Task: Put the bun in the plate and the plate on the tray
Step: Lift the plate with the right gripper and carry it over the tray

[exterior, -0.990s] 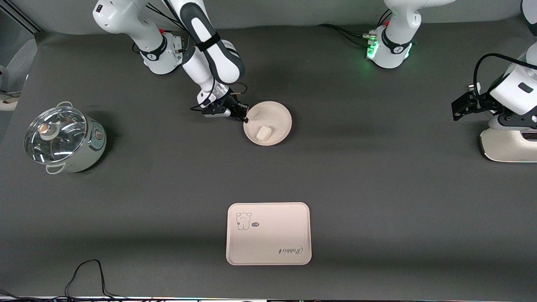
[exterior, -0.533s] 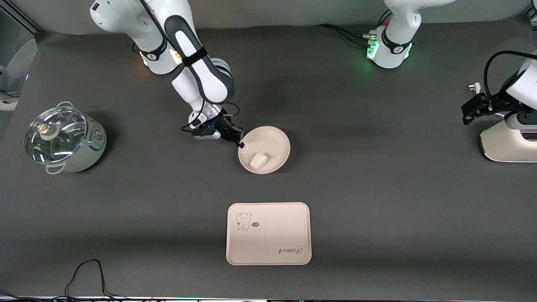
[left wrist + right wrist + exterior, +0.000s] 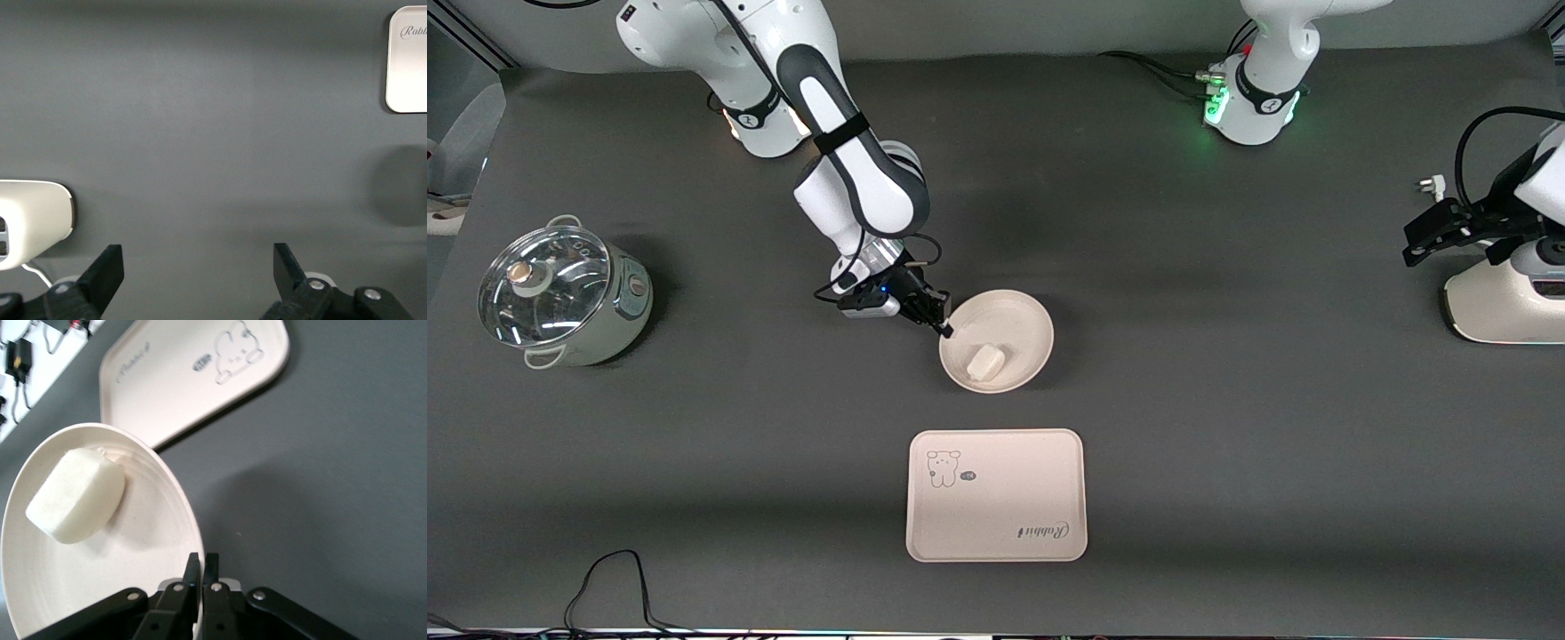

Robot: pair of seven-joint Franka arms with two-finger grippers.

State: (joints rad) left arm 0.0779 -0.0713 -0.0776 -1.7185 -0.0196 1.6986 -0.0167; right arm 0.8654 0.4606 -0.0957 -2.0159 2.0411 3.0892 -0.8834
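The off-white bun [image 3: 985,362] lies in the round cream plate [image 3: 1023,324]. My right gripper [image 3: 943,330] is shut on the plate's rim at the edge toward the right arm's end; the wrist view shows its jaws pinching the rim [image 3: 197,540] with the bun [image 3: 77,497] inside. The cream tray [image 3: 996,495] with the bear drawing lies nearer the front camera than the plate; it also shows in the right wrist view [image 3: 187,377]. My left gripper [image 3: 1414,251] is open and empty over the left arm's end of the table, by a white appliance; the arm waits.
A white pot with a glass lid [image 3: 560,293] stands at the right arm's end. A white appliance [image 3: 1503,307] sits at the left arm's end, also in the left wrist view [image 3: 30,220]. A black cable [image 3: 605,578] lies at the front edge.
My right gripper has carried the plate with the bun toward the front camera, closer to the tray. My left gripper has shifted slightly toward its end of the table.
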